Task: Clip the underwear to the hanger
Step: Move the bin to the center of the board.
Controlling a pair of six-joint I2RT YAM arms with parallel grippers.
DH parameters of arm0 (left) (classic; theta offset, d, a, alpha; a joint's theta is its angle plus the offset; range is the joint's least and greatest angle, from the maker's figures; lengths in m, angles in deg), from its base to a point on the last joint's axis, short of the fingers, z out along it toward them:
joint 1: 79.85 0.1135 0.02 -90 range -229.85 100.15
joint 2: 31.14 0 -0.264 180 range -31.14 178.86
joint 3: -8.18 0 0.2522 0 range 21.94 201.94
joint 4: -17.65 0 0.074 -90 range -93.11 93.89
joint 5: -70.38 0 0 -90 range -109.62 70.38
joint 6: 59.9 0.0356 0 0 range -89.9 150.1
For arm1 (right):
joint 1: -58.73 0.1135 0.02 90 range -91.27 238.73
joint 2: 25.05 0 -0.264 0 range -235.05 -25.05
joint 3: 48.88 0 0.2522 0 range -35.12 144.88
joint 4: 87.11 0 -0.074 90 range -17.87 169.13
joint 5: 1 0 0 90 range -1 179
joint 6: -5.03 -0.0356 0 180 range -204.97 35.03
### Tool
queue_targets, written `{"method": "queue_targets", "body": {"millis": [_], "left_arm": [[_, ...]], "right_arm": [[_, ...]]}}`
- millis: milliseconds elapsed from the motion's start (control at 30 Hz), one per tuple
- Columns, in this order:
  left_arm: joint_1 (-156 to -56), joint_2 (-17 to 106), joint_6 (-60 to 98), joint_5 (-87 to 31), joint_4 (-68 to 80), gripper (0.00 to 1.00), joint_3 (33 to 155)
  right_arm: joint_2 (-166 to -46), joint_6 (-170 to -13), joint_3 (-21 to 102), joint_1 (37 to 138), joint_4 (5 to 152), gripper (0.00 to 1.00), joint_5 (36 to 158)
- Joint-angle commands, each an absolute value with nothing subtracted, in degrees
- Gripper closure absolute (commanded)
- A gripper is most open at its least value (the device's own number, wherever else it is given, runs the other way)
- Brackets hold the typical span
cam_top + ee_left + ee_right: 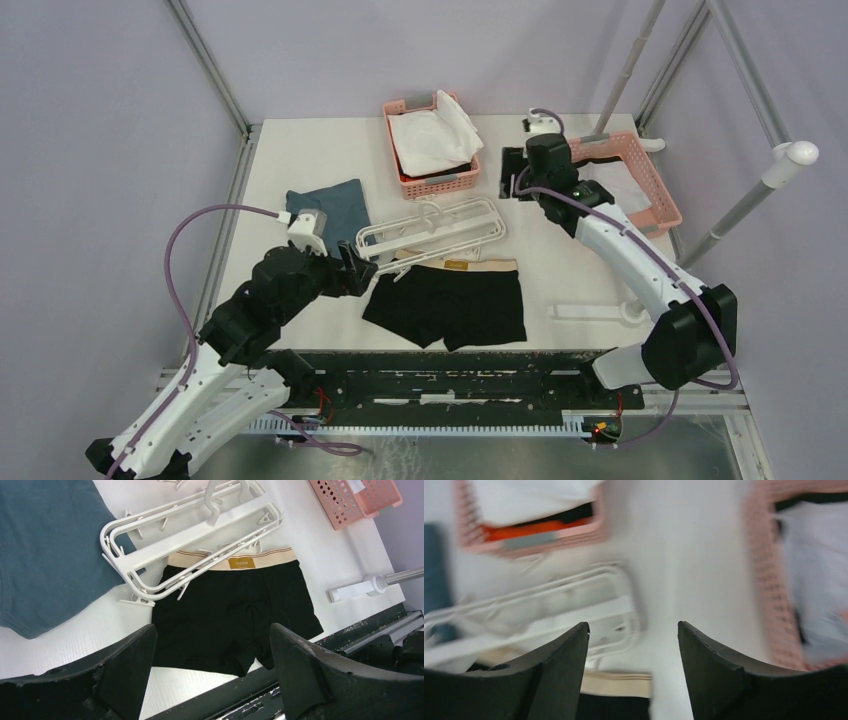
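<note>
My left gripper point(212, 627) and right gripper point(633, 625) are released (nothing held); pulling the underwear point(235, 610) may drag the hanger point(200, 532) lying on it.

The right wrist view is smeared throughout: the hanger point(539, 605) is a pale streak with no clip distinct, and the pink basket point(524, 537) at upper left and the second pink basket point(769, 580) at right are cut by the edges. Only a sliver of the underwear point(616, 707) shows at its bottom edge. In the left wrist view the hanger partly covers the left end of the waistband point(270, 556), the blue-grey cloth point(45, 555) runs off left and top, and the label point(242, 563) is too small to read.
</note>
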State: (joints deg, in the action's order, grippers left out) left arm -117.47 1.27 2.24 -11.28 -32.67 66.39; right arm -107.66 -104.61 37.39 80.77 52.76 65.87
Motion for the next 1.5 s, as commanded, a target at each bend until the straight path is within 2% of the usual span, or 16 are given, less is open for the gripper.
{"method": "queue_targets", "body": {"millis": [0, 300, 500, 733, 800, 900, 1000, 1233, 1400, 1467], "left_arm": [[-117.25, 2.0, 0.14, -12.28, -28.25, 0.1, 66.21], [-117.29, 3.3, -0.83, -13.66, -26.01, 0.1, 64.5], [-117.29, 3.28, -0.69, -14.05, -24.87, 0.1, 62.92], [-117.28, 4.02, -0.25, -13.99, -25.27, 0.1, 63.01], [-117.29, 3.79, -0.14, -13.46, -25.61, 0.1, 63.36], [-117.29, 3.6, 0.01, -13.0, -25.98, 0.1, 63.75], [-117.29, 3.54, 0.08, -12.59, -26.58, 0.1, 64.04], [-117.25, 3.49, 0.04, -12.45, -26.59, 0.1, 63.79], [-117.29, 3.84, 0.3, -12.31, -26.52, 0.1, 63.87], [-117.31, 3.87, 0.39, -12.05, -26.42, 0.1, 63.95]], "right_arm": [[-106.56, -99.25, 29.82, 83.23, 65.42, 0.25, 102.59], [-107.37, -96.14, 17.97, 84.3, 85.15, 0.24, 122.14], [-112.16, -90.53, 16.89, 87.25, 102.14, 0.24, 122.44], [-123.59, -85.74, 31.15, 87.86, 93.05, 0.28, 120.03], [-126.27, -85.51, 33.51, 87.95, 92.45, 0.32, 118.92], [-128.54, -85.5, 35.91, 87.99, 92.06, 0.43, 117.92], [-130.13, -84.93, 38.04, 88.11, 89.67, 0.47, 120.12], [-130.24, -83.94, 37.98, 88.36, 87.98, 0.4, 122.63], [-125.97, -88.3, 35.83, 88.33, 93.55, 0.34, 112.15], [-124.32, -91.84, 38.03, 88.18, 90.35, 0.33, 106.55]]}}
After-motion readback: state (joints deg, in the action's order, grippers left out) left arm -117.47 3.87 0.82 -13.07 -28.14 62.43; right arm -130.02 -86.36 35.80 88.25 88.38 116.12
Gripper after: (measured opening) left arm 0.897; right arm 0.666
